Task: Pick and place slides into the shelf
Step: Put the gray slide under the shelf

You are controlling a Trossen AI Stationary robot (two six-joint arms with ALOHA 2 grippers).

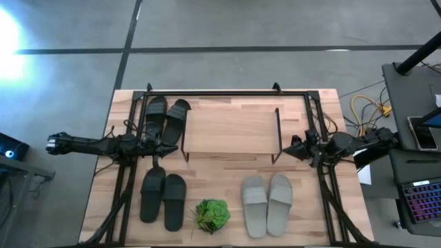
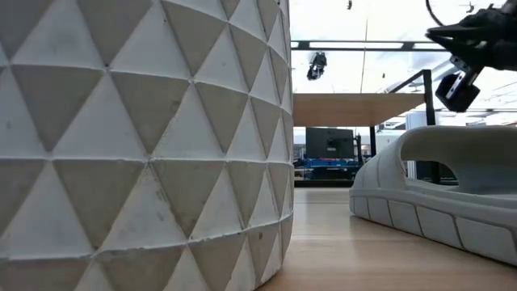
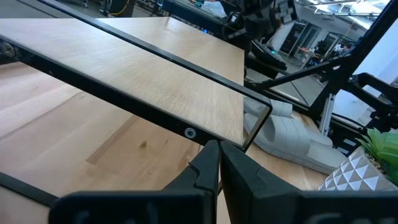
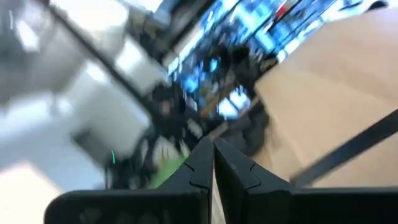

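The shelf, a light plank on a thin black frame, stands on the far middle of the table. One black pair of slides lies by its left end. A second black pair lies at the near left, and the pale grey pair at the near right. My left gripper hovers shut off the shelf's left near corner, its fingers closed on nothing. My right gripper is shut and empty off the shelf's right near corner, its view blurred.
A small green plant in a white faceted pot stands at the near edge between the black and grey pairs. A grey slide lies right of the pot. Black arm frames run along both table sides. A laptop sits off the right.
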